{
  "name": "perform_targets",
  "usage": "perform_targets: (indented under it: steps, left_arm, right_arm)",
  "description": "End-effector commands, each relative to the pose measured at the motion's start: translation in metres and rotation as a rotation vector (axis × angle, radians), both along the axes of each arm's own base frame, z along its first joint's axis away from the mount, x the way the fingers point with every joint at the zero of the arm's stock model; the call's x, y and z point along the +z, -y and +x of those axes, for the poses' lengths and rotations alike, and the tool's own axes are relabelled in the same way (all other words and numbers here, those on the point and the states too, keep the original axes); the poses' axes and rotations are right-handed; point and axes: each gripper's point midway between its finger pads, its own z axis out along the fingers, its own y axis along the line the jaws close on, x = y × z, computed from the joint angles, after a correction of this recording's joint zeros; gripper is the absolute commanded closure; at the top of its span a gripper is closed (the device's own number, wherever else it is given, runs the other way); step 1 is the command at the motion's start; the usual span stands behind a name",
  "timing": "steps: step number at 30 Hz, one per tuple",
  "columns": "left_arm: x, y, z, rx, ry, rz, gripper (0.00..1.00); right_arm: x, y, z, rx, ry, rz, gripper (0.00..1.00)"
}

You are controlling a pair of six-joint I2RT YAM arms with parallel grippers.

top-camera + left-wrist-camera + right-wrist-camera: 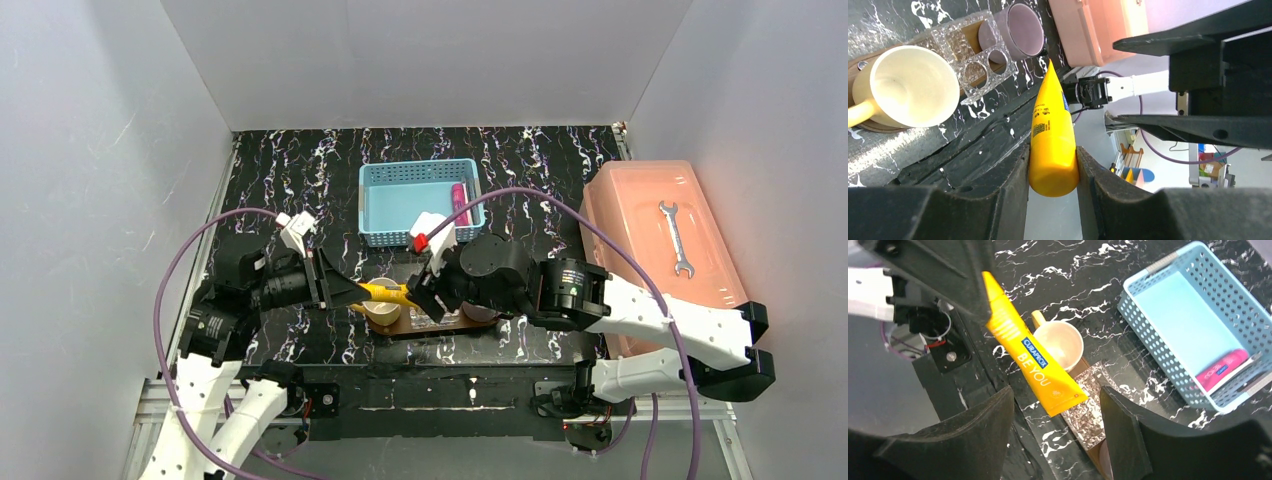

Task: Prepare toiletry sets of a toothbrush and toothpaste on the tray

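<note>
While the top view shows the yellow-orange soft plastic toothpaste tube (385, 292) hanging high above the dark-brown wooden tray (445, 324), between the left gripper (352, 290) and the right gripper (420, 296), we cannot read either grip there. In the left wrist view, the left gripper's jaws are closed snugly on the tube's thick end, and its thin tail points away over a cream ceramic mug (908, 85). In the right wrist view, the right gripper is wide open, its fingers (998, 410) flanking the flat crimped tail without seeming to touch it. We judge the tube light, squashy and smooth, so it is best pinched gently across its flat faces near that stiffer crimp.
</note>
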Motion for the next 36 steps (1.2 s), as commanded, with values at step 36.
perform_targets:
  steps: [36]
  left_arm:
    - [0.076,-0.007,0.008,0.257,0.025,-0.287,1.0]
  right_arm:
    - [0.041,0.01,0.043,-0.017,-0.651,0.899,0.32]
